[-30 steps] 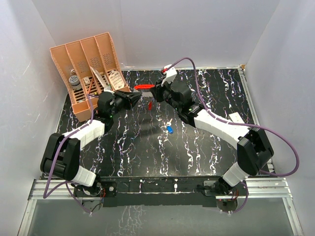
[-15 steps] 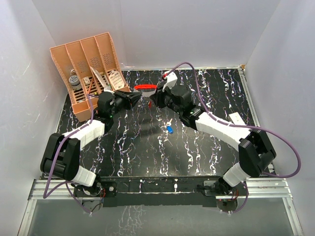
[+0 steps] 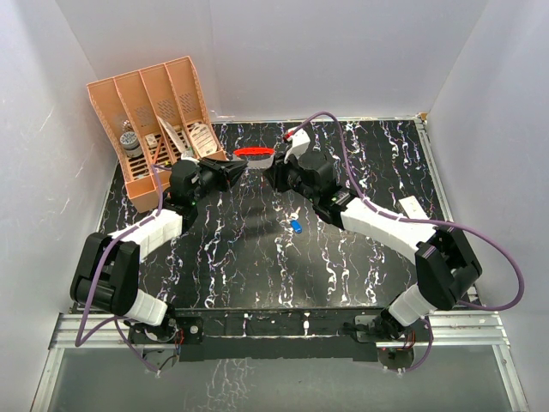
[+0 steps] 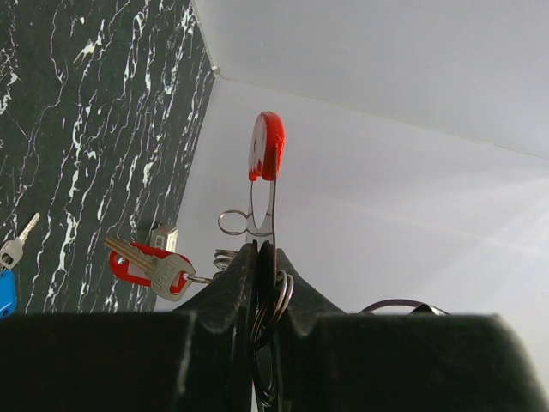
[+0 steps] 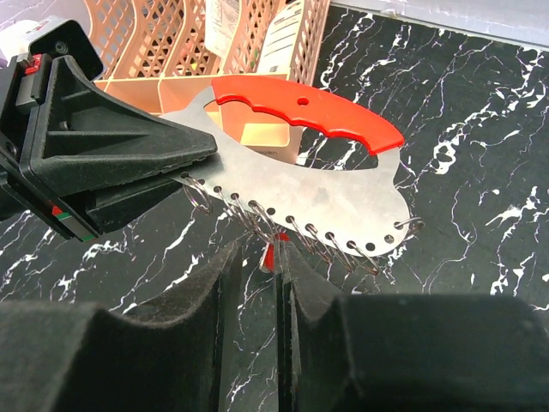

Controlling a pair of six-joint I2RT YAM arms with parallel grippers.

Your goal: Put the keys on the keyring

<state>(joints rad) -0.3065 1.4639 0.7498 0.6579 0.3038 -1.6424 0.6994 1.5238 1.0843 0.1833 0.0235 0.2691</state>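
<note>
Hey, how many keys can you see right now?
2. The blue-headed key lies on the table between the arms; the red-headed key is up at the wire loops of the keyring. No others show, though one could be hidden.

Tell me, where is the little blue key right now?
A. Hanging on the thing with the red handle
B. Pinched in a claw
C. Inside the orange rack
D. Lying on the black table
D: the blue key lies by itself on the black marbled table, with nothing holding it.
</note>
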